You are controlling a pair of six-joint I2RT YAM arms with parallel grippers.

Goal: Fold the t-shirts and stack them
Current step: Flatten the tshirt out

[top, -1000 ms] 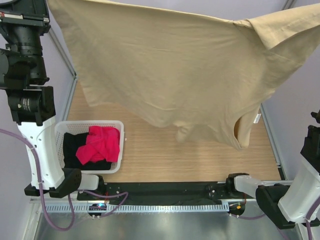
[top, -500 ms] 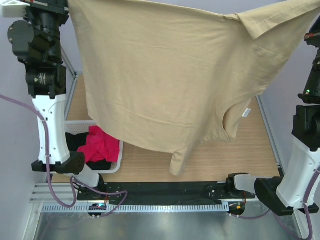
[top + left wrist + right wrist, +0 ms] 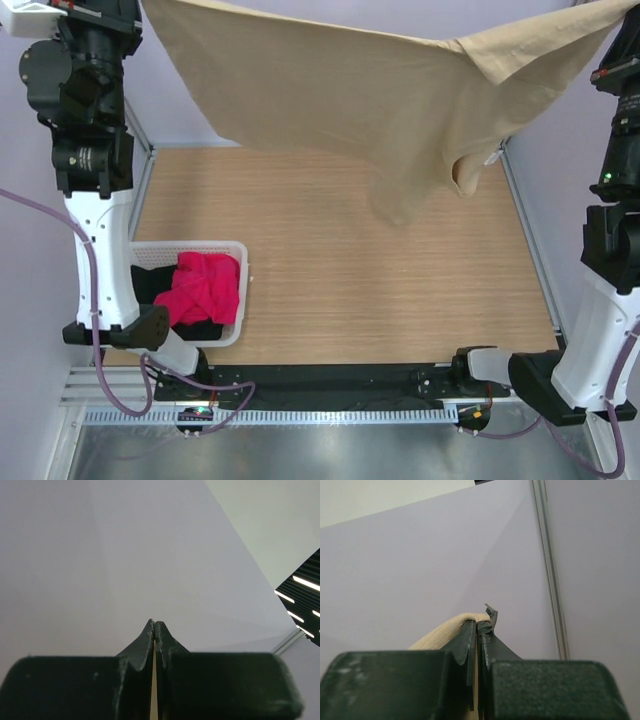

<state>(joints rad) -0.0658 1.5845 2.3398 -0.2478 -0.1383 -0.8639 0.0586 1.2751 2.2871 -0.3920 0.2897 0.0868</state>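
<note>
1. Tan t-shirt (image 3: 340, 90): lgst item. Held aloft across the far end, stretched btwn both arms. Top edge runs roughly taut from upper left to upper right, and the body hangs well above the wood. One sleeve droops at centre-right; neck opening is on the right side.
2. Surface (image 3: 330, 260): wood-grain. Shirt does not touch it.
3. Basket (image 3: 243, 262): white, slotted, near-left corner of the surface, just beside the left arm's base. Well apart from the hanging shirt.
4. Red-pink t-shirt (image 3: 205, 290): crumpled in the basket, on top of item 5.
5. Black t-shirt (image 3: 150, 290): in the basket, under and left of the red-pink one. Unfolded, as far as can be told.
6. Right hand (image 3: 480, 622): pressed together, pinching a tan hem that curls over one finger.
7. Left hand (image 3: 154, 625): pressed together; thin tan sliver shows btwn the fingers, so prob. pinching the shirt's other corner.
8. Neck label (image 3: 492, 158): small, white, at the collar.

Step in hand (est.): spreading shirt no. 1 in the air, pre-fold; none folded or stacked yet.
Next move needs: both hands to lower together w/ the edge kept taut, so the body lays flat w/o bunching, clear of the basket.
</note>
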